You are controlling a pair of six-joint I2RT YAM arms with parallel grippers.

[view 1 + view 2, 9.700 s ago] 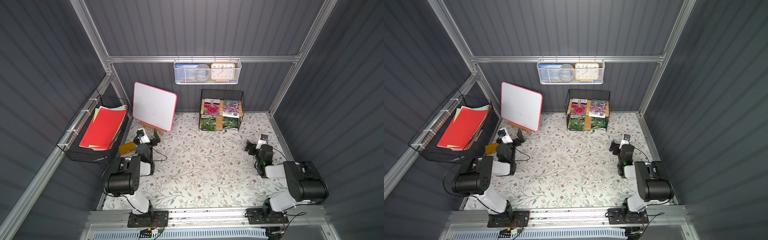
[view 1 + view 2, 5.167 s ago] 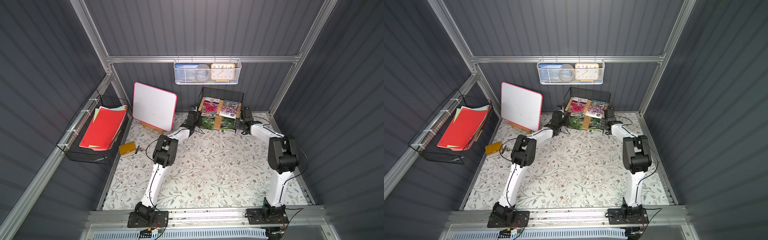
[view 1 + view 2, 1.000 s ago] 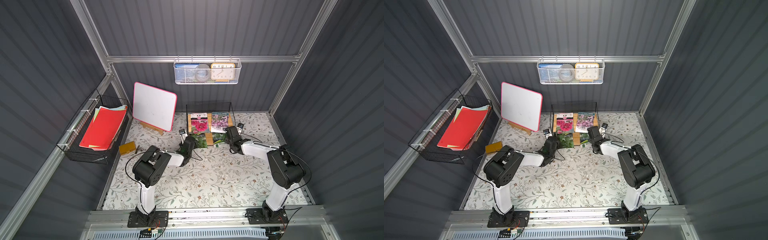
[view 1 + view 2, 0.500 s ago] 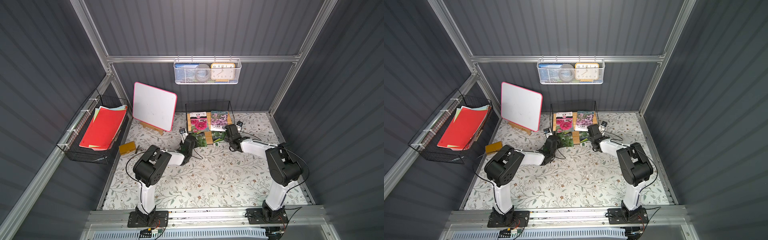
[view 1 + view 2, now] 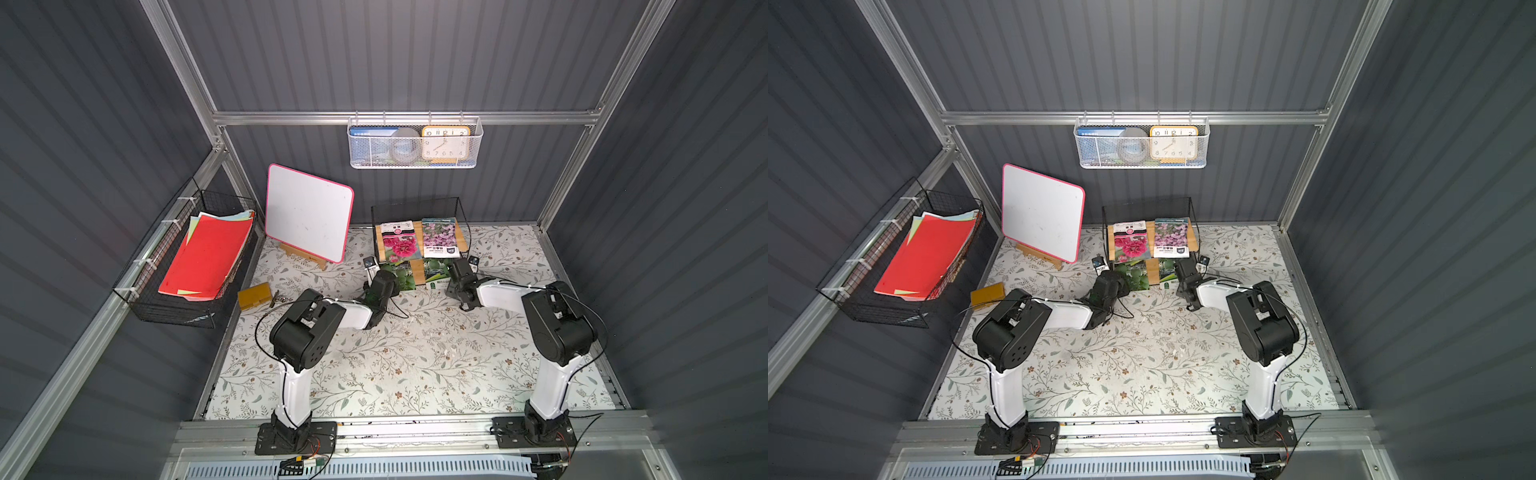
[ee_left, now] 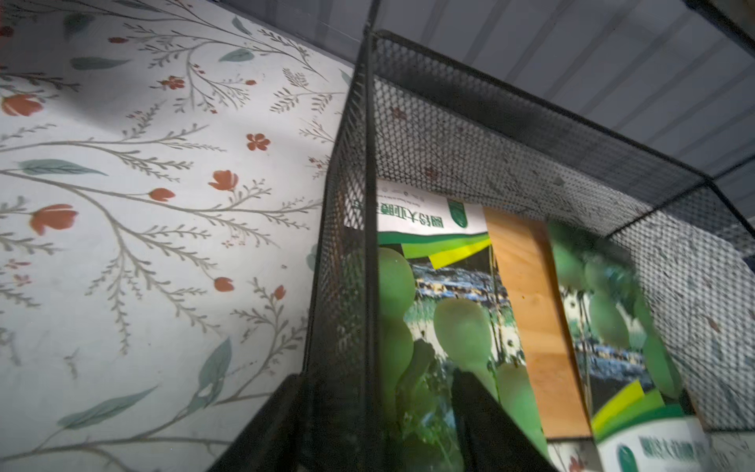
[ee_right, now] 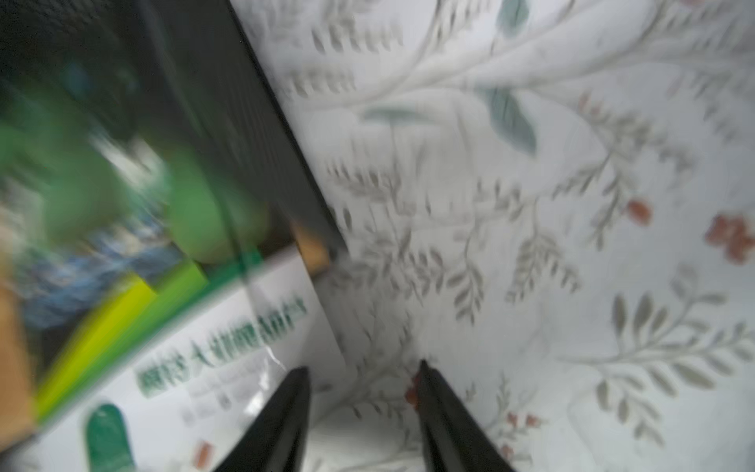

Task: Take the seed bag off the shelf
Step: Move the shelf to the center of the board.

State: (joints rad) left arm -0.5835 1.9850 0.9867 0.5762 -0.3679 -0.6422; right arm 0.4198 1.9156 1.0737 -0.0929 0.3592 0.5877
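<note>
The two-tier shelf [image 6: 531, 294] carries four seed bags [image 5: 398, 247] (flower prints above, green below); left gripper [image 6: 376, 374] and right gripper [image 7: 362, 365] gape empty.

Robot test booth, grey ribbed walls [image 5: 415, 54], aluminium frame [image 5: 291, 118], floral mat [image 5: 415, 353]
</note>
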